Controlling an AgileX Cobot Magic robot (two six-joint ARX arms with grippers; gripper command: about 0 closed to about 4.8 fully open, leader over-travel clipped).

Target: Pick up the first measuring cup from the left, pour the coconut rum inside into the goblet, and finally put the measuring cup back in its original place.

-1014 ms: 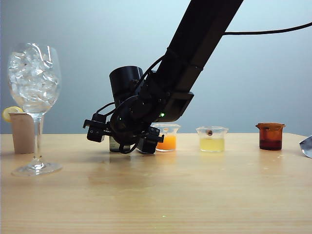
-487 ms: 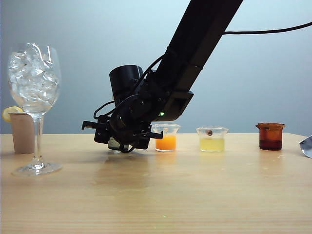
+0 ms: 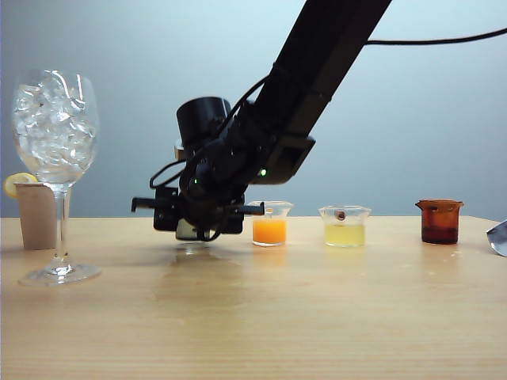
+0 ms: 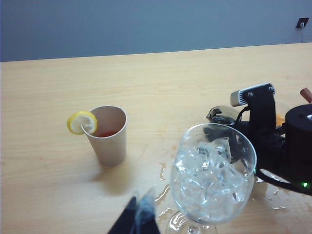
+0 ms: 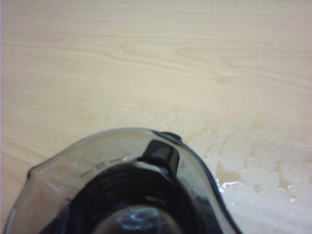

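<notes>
Right claw [image 3: 194,215] gripping first measuring cup [image 5: 126,190], left claw [image 4: 139,217] pinched

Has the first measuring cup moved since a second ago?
Yes. The first measuring cup, clamped in the right gripper, has lifted slightly off the table; earlier its base sat level with the orange cup's base.

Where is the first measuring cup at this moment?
In the exterior view the first measuring cup sits left of centre, clamped in the right gripper just above the table, between the goblet and the orange cup.
</notes>
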